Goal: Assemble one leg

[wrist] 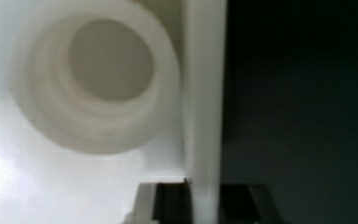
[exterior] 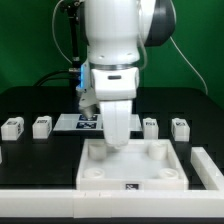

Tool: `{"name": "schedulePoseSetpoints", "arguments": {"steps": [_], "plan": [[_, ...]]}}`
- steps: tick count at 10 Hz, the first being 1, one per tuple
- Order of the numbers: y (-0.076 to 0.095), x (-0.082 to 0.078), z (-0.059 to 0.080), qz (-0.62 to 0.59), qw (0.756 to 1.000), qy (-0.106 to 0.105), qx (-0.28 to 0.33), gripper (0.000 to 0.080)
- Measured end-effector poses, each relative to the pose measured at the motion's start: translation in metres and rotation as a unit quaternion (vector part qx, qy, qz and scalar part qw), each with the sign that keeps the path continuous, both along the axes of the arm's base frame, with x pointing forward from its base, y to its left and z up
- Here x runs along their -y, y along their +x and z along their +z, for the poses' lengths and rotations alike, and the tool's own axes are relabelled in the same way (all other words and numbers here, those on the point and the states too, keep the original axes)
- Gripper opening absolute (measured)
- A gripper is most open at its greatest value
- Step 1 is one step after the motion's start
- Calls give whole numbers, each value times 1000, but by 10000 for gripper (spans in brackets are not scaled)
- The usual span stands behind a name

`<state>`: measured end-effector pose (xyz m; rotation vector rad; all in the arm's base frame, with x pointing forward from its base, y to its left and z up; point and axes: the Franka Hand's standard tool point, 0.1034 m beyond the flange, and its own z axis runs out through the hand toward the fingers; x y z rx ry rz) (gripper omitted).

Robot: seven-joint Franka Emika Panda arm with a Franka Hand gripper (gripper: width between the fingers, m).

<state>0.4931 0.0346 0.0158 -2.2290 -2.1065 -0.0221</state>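
Four small white legs with black-and-white tags stand in a row at the back: two at the exterior view's left (exterior: 12,127) (exterior: 41,126) and two at its right (exterior: 150,126) (exterior: 180,127). None is held. The large white square tabletop (exterior: 160,172) lies in front of them. My gripper (exterior: 117,141) is down on its far wall. In the wrist view the thin white wall (wrist: 202,90) runs between my two dark fingers (wrist: 171,203), which press on both sides of it; my gripper (wrist: 206,192) is shut on it. A round corner socket (wrist: 101,75) shows beside the wall.
The marker board (exterior: 78,122) lies behind the tabletop, partly hidden by the arm. A white L-shaped fence runs along the table's front (exterior: 30,191) and up the exterior view's right side (exterior: 208,165), where a gap parts it from the tabletop.
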Motion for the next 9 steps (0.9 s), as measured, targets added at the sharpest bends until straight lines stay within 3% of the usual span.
{"name": "schedulePoseSetpoints", "arguments": {"steps": [2,8,9], "plan": [[7,-13,0,5,1000,3,6,61],[8,-13,-1,5,1000,4,12,61],[8,-13,-1,5,1000,4,12,246]]}}
